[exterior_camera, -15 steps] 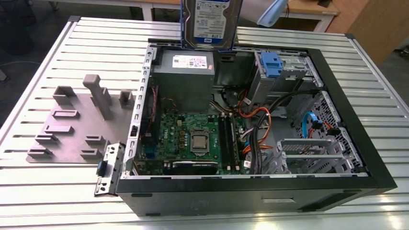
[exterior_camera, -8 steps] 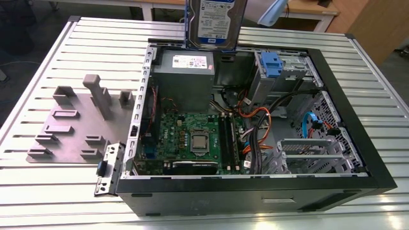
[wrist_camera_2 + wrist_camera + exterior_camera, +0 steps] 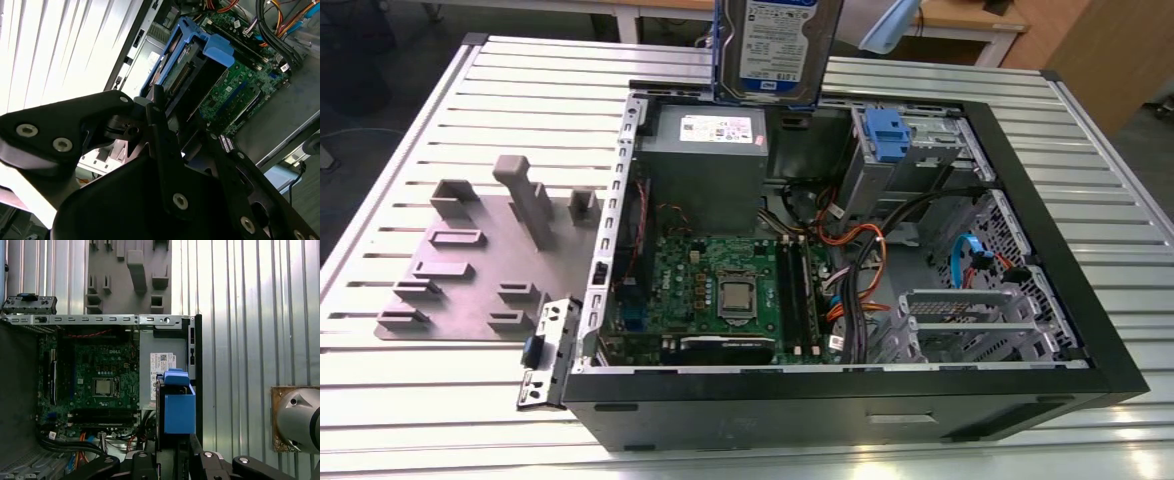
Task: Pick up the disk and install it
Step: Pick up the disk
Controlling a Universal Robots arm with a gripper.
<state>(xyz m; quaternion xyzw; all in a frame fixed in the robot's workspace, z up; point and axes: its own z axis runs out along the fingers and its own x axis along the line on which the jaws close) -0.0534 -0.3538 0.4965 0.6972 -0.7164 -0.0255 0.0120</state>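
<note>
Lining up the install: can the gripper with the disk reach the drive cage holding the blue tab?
Probably yes. The gripper holds the disk above the open case, beside the drive cage; nothing I can see lies over the cage.

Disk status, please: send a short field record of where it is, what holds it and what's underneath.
disk: silver hard drive in blue plastic carrier, upright, label facing the exterior view
held by: gripper, shut on the disk
position: in the air over the far end, in the exterior view, of the open black computer case, above the grey power supply box
installed: no, not in a bay
case rests on: ribbed metal table
beside case: grey fixture plate, on the exterior view's left
</note>
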